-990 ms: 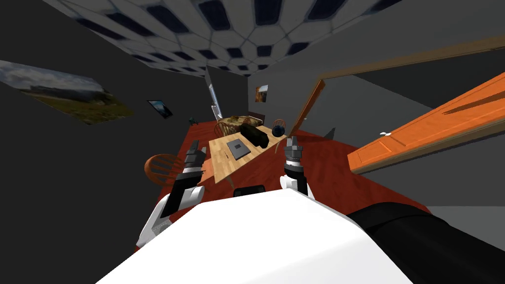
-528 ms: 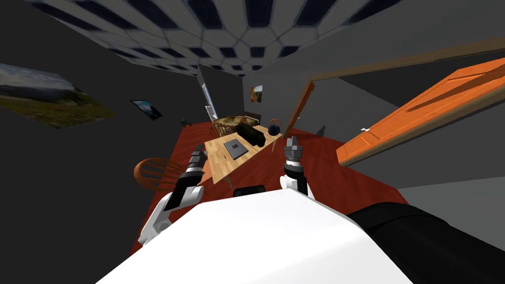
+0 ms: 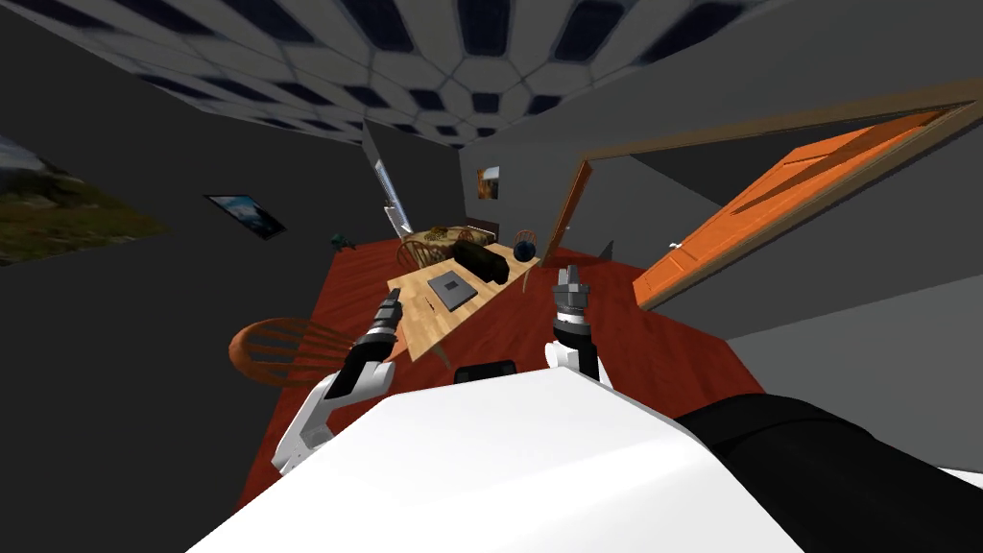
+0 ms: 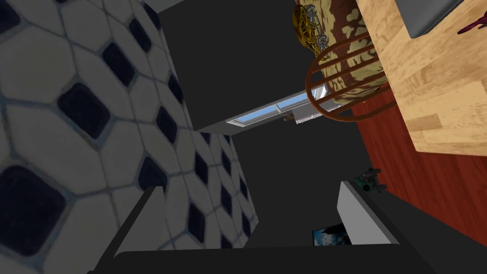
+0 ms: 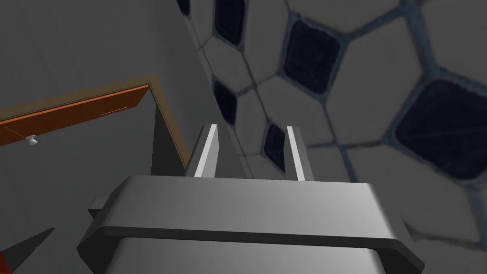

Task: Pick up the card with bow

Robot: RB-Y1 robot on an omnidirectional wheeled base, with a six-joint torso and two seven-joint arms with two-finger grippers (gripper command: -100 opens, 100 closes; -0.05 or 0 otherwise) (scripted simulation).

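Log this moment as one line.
left gripper: open, empty, beside wooden table | right gripper: open, empty | card: not grasped

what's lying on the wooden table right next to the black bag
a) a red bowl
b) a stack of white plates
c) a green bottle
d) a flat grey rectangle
d: in the head view a flat grey rectangle lies on the wooden table, right beside the black bag.
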